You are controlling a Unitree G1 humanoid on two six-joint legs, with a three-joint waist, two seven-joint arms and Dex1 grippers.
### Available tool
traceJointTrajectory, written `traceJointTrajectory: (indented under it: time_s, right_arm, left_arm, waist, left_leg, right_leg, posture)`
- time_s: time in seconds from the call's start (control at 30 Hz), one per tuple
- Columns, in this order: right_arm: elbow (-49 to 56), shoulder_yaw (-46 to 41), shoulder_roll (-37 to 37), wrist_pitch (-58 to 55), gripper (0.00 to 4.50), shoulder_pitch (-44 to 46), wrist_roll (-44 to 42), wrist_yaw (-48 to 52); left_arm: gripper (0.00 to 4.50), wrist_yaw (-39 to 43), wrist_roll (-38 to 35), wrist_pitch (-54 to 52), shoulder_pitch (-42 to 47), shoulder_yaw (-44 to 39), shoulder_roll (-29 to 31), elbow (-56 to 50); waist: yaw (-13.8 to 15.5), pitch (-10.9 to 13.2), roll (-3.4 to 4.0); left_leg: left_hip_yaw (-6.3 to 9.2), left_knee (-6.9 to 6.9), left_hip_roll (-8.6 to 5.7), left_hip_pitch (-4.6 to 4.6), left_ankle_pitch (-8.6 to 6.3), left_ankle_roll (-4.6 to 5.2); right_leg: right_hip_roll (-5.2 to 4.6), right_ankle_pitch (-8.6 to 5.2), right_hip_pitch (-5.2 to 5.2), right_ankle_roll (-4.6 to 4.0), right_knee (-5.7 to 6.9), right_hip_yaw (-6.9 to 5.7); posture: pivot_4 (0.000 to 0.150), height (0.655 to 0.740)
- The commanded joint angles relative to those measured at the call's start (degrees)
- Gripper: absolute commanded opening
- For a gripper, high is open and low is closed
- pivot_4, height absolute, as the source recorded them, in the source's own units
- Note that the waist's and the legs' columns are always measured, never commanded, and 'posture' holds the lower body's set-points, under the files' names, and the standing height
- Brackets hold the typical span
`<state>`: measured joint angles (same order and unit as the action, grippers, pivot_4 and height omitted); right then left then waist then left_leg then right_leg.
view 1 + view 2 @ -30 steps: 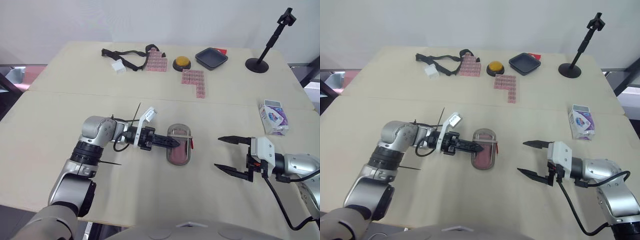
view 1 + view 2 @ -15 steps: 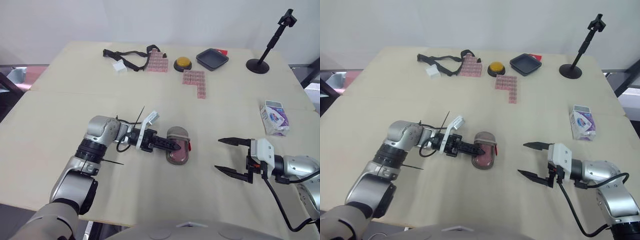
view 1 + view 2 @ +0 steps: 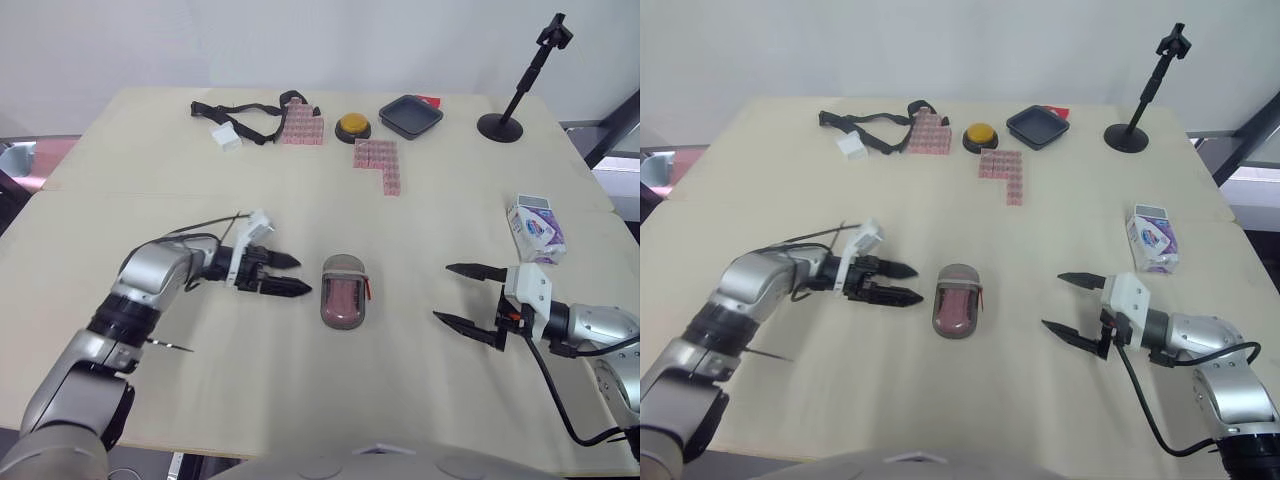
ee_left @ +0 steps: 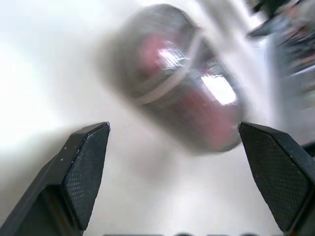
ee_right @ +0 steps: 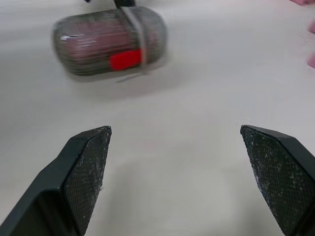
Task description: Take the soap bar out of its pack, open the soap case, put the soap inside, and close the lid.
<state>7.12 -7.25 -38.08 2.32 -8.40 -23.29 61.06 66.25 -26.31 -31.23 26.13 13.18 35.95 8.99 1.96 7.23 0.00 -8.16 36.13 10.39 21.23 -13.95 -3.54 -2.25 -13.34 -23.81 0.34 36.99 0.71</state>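
The see-through soap case lies flat mid-counter, a pink bar showing inside. The left hand points at it from just beside, partly open and empty (no contact), while the right hand, spread wide and holding nothing, hovers well apart on the opposite side.

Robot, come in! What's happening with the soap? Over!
Left gripper open beside soap case, not touching. Right gripper open, farther off. Lid down, pink soap inside. Nothing blocking.
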Motion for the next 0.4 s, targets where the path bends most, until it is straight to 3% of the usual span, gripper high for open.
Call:
traceJointTrajectory:
  time_s: [0.03, 0.13, 0.4]
  right_arm:
    - [-0.27, -0.89, 1.61, 0.97, 4.5, 0.78, 0.8, -2.91]
    - [-1.39, -0.44, 3.39, 1.89, 4.5, 1.6, 2.26, -5.08]
    - [-2.5, -0.62, 5.44, 1.68, 4.5, 2.41, 2.84, -8.3]
  left_arm:
    - [4.47, -3.07, 1.88, 13.02, -3.28, -7.28, -1.25, -0.42]
    - [4.47, -6.5, 4.12, 20.49, -8.66, -10.37, -2.38, -2.3]
    - [4.47, -11.48, 9.18, 26.77, -16.57, -11.06, -2.72, -7.95]
  waist:
    - [0.19, 0.0, 0.0]
    - [0.21, 0.0, 0.0]
    - [0.38, 0.01, -0.01]
  left_leg:
    - [0.06, 0.0, 0.0, 0.11, 0.0, 0.0]
    - [0.06, 0.0, -0.01, 0.19, -0.01, 0.0]
    - [0.05, 0.02, 0.04, 0.15, -0.01, -0.01]
  right_leg:
    - [0.0, 0.06, -0.05, 0.1, -0.03, -0.08]
    - [-0.05, 0.17, -0.11, 0.3, -0.05, -0.17]
    - [-0.05, 0.01, -0.11, 0.02, 0.04, -0.2]
  posture:
    - [0.15, 0.7338]
    - [0.15, 0.7338]
    - [0.15, 0.7338]
